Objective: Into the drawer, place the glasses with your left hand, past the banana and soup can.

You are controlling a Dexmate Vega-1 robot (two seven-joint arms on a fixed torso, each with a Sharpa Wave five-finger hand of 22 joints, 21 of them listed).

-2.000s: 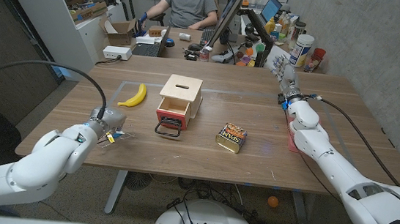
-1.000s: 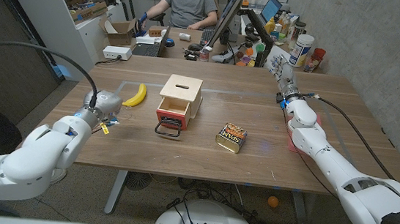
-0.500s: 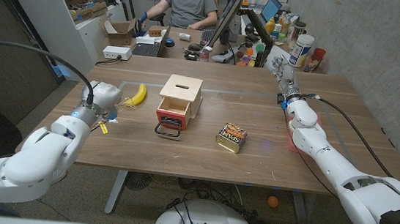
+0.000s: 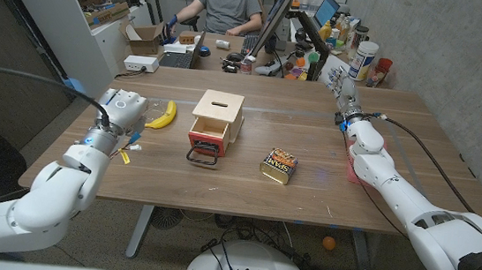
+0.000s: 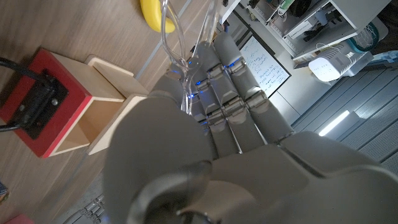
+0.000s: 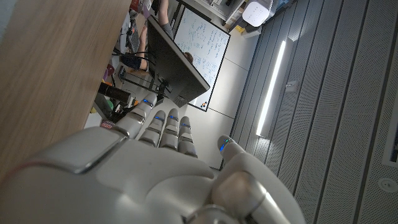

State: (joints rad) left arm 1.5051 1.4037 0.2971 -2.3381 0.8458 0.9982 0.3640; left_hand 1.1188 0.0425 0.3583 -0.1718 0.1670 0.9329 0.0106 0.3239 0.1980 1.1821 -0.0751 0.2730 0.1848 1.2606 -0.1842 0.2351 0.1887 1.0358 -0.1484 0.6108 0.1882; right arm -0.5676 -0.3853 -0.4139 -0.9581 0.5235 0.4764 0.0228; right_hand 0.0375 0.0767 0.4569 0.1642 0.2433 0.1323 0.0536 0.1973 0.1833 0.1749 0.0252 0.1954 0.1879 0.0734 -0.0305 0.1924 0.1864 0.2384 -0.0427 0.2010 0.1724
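The left hand (image 4: 122, 106) is seen at the left of the head view, raised above the table (image 4: 306, 194) with its fingers curled. In the left wrist view a clear-framed pair of glasses (image 5: 177, 37) is pinched against those fingers (image 5: 233, 81), the transparent arms reaching out beyond the fingertips toward the upper middle of that frame. The grip is judged to be kept high so that the frame can be carried over the obstacles, not dragged past them.

Just right of the hand in the head view lies the banana (image 4: 163, 115), and beyond it, at the frame's centre, stands the wooden box whose red-fronted drawer (image 4: 207, 134) is pulled open (its black handle faces the near edge). The open tray is presented upward, so a drop from above is judged possible. The soup can (image 4: 279, 166) lies lower right of the drawer, well apart from the hand.

The right hand (image 4: 346, 89) is seen at the upper right, fingers extended and apart with nothing held, presumably parked out of the way. A person sits behind the table.
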